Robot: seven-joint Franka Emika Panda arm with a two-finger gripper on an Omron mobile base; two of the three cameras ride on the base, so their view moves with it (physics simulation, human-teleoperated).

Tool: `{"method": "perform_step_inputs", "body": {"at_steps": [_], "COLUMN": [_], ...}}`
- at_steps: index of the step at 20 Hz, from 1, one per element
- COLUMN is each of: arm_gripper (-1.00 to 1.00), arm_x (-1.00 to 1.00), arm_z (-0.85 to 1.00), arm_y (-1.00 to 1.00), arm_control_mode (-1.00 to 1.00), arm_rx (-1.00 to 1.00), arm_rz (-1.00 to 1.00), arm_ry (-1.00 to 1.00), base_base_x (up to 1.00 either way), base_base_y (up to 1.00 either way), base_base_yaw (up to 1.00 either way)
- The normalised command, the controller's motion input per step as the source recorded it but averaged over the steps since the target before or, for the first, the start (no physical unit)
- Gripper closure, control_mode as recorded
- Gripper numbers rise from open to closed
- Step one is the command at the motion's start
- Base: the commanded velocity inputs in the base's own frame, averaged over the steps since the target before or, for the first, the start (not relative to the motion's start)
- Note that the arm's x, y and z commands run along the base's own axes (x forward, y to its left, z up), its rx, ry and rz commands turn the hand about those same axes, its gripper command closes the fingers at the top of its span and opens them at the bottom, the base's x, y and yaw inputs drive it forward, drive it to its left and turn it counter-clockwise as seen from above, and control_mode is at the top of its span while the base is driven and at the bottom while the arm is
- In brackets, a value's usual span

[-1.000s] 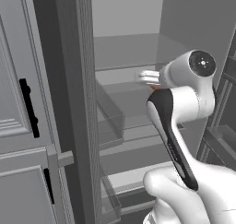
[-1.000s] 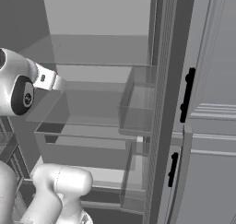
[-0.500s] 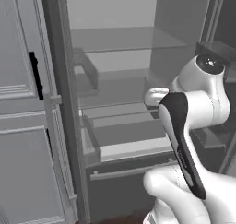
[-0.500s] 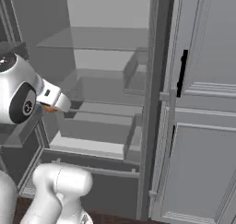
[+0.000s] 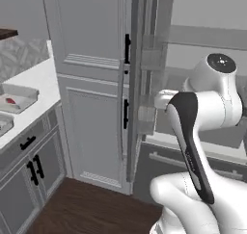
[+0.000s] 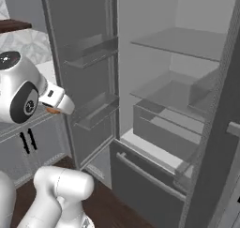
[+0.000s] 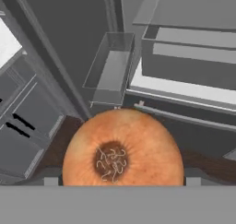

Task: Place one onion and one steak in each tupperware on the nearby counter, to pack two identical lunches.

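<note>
A round orange-brown onion [image 7: 122, 151] looms large in the hand view, root end facing the camera, and my gripper [image 7: 120, 182] is shut on it. From the right base view the gripper [image 6: 59, 104] hangs in front of the open fridge with a sliver of the onion [image 6: 53, 110] showing under it. At the left edge of the left base view lies the white counter [image 5: 34, 81]. On it stands a clear tupperware [image 5: 23, 92] with a red steak [image 5: 10, 101] inside. The arm hides the gripper in that view.
The open fridge [image 6: 178, 95] has glass shelves, a drawer and door bins [image 6: 96, 114]. A tall grey cabinet [image 5: 91, 84] with black handles stands between fridge and counter. Grey lower cabinets [image 5: 29, 165] sit under the counter. A dark wooden shelf [image 5: 7, 33] hangs above. Dark wood floor [image 5: 91, 209] lies below.
The whole picture has swung left, so the cameras moved: the fridge interior slid right and the counter with the tupperware came into view. The onion stays in the gripper.
</note>
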Motion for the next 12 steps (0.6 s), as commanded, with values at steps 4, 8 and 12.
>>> {"method": "perform_step_inputs", "body": {"at_steps": [4,8,12], "arm_gripper": [1.00,1.00,1.00], "arm_x": [0.00,0.00,0.00], "arm_z": [0.00,0.00,0.00], "arm_y": [0.00,0.00,0.00], "arm_control_mode": [1.00,1.00,1.00], "arm_rx": [0.00,0.00,0.00], "arm_rz": [0.00,0.00,0.00], "arm_ry": [0.00,0.00,0.00], "base_base_x": [-0.41,-0.19,0.85], "base_base_y": [0.01,0.22,0.03], "base_base_yaw": [0.82,0.71,0.51]}}
